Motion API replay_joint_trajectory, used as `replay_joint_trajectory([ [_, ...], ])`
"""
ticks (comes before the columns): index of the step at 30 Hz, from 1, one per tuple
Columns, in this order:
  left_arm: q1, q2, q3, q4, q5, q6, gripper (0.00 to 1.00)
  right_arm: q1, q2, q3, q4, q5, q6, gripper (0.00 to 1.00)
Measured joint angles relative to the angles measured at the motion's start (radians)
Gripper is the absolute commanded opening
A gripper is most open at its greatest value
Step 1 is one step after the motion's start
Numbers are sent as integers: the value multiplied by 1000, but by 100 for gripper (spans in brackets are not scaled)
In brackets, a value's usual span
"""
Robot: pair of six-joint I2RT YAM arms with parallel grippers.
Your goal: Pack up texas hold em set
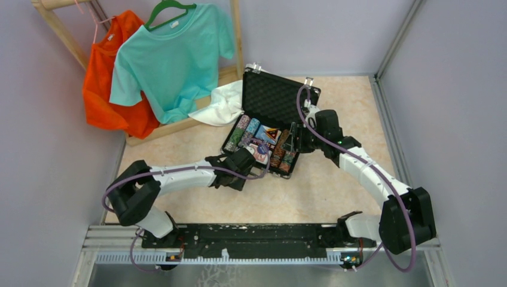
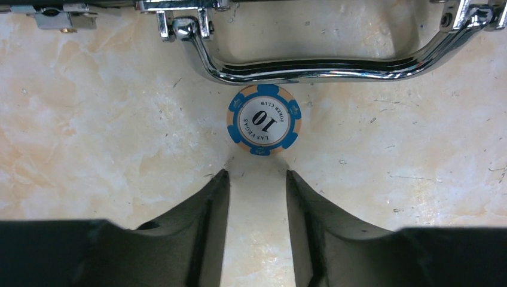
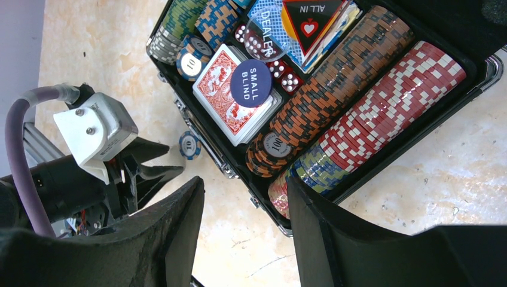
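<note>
**Step in hand.** We judge this to be the recovery of a loose piece. One blue-and-peach chip marked 10 [image 2: 263, 119] lies flat on the table [image 2: 89, 149], outside the case [image 1: 274, 97]. The tray of the case already holds the chip rows [image 3: 359, 89], the red card deck [image 3: 214, 81], the dice [image 3: 286, 73] and the round buttons [image 3: 251, 84]. We see no other loose piece in these views.

**Position of the chip.** In the left wrist view the chip sits at upper centre of the frame, just beyond the tips of the left gripper [image 2: 257, 176] and slightly right of the gap's centre line. It lies just below the chrome handle [image 2: 311, 70]. We cannot tell whether chip and handle touch.

**End effectors.** The left gripper's fingers stand apart with nothing between them. The right gripper [image 3: 244, 185] is likewise spread and empty, and it hangs over the near corner of the case at lower centre of the right wrist view. In the top view the case lies open at centre frame, with the lid raised toward the upper edge.

**Next move.**
1. We advance the left gripper until its fingers straddle the chip.
2. We bring the tips down to the table and close on the chip's rim.

A flat chip offers little edge, so the tips must meet the surface. The handle limits forward travel. Placing the chip in the tray, then closing and latching the lid, are not yet done.
</note>
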Motion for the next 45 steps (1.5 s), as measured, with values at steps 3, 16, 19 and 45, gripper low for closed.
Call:
replay_joint_trajectory([
  [3,0,0,0,-6,-1,-1,64,0,0,0,0,0,0,54],
  [16,0,63,55,12,-7,5,68,0,0,0,-1,0,0,54],
  [19,0,84,72,31,-7,8,68,0,0,0,-1,0,0,54],
  [45,20,113,79,109,-12,22,57,0,7,0,-1,1,-1,53],
])
